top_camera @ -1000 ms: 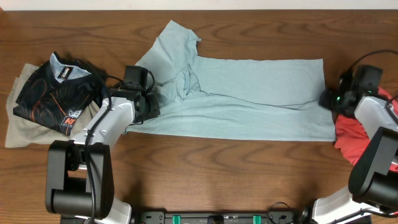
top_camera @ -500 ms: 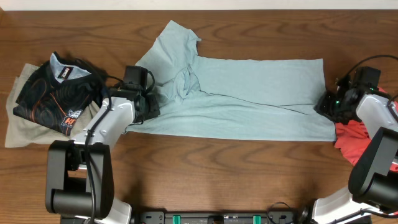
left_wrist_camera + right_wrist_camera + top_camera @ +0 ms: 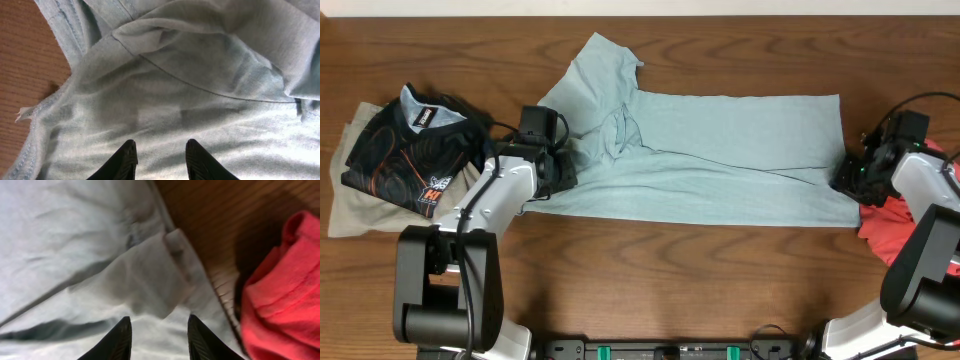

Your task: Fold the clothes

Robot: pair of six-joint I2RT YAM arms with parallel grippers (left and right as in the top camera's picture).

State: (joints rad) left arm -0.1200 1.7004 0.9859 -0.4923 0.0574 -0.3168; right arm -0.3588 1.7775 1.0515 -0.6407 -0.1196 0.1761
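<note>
The pale blue-grey T-shirt (image 3: 720, 150) lies spread across the table's middle, folded lengthwise, with one sleeve pointing to the back left. My left gripper (image 3: 563, 166) hovers over its left end near the collar. In the left wrist view its fingers stand apart, the left gripper (image 3: 161, 148) open over wrinkled cloth (image 3: 190, 85). My right gripper (image 3: 846, 176) is at the shirt's right edge. In the right wrist view the right gripper (image 3: 159, 324) is open above a folded flap (image 3: 145, 280) of the shirt. The coral-red garment (image 3: 892, 222) (image 3: 285, 290) lies bunched just right of it.
A black top with orange lines (image 3: 405, 150) rests on a beige garment (image 3: 350, 215) at the far left. Bare wooden table (image 3: 650, 270) runs along the front. Both arm bases stand at the front corners.
My right gripper has shifted a little down along the shirt's right edge and its jaws have spread wider. The left arm has not moved.
</note>
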